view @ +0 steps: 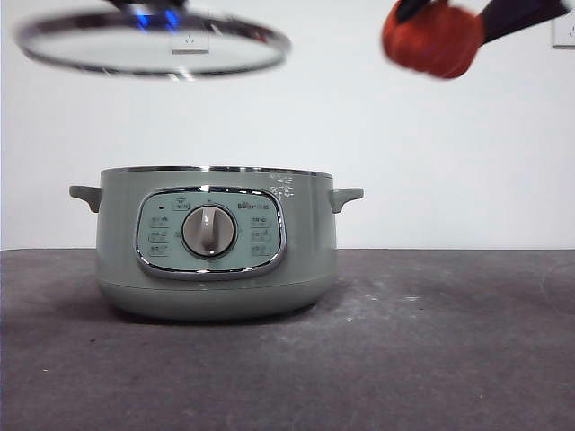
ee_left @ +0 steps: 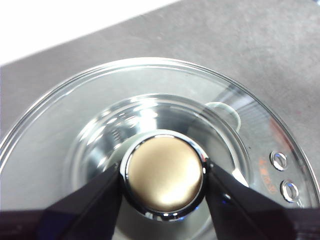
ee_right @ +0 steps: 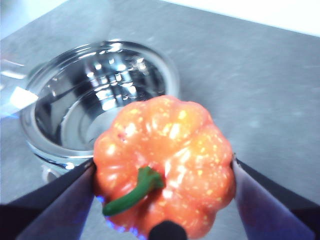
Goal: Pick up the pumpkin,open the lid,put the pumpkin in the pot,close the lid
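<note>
The sage-green pot stands open on the dark table, left of centre, its dial facing me. High above its left side hangs the glass lid, slightly tilted, held by my left gripper, which is shut on the lid's round knob. Up at the right, my right gripper is shut on the orange pumpkin, above and to the right of the pot. In the right wrist view the pumpkin has a green stem, and the pot's shiny open inside lies beyond it.
The dark grey table stretches to the right of the pot. A white wall is behind, with a socket at the top right.
</note>
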You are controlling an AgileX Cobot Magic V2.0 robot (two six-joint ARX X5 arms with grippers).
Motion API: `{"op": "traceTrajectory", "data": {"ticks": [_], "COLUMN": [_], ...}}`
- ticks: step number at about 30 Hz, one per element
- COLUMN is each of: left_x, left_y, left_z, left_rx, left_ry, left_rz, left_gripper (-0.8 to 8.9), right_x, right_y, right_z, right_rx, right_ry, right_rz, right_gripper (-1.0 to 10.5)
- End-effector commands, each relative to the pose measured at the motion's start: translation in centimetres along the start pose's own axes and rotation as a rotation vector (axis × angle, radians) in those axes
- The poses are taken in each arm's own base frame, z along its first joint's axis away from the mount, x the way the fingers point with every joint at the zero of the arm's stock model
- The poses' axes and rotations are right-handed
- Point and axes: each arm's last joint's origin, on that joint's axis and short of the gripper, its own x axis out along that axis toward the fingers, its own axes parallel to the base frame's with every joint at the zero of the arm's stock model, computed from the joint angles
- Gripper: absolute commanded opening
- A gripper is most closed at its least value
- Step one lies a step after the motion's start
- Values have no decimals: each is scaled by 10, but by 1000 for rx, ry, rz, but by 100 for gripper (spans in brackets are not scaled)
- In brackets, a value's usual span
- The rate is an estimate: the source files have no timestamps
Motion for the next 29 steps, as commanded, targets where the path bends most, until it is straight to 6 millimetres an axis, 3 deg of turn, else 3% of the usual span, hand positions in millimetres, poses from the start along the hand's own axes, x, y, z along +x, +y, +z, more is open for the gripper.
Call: {"op": "traceTrajectory", "data": {"ticks": [1, 4, 14, 21, 29], "left_x": [-43, -86, -153, -176, -177], "left_y": [-3, -9, -20, -24, -25], "left_z": [3, -8, -39, -53, -57], "left_rx": [8, 8, -6, -25, -26], "left_ry": [-88, -102, -114, -128, -104], "left_rz": [49, 88, 169, 182, 180], "left_gripper": [-12, -12, -12, -12, -12], "right_x": [26, 60, 151, 209, 250], "right_y": [10, 21, 40, 58, 67], "right_z": [12, 35, 70, 62, 30], "right_rx": [-17, -49, -126, -222, -262], "right_ry": [7, 23, 72, 126, 208], "right_rz": [49, 94, 150, 177, 173], "right_gripper": [-17, -17, -17, -17, -17]}}
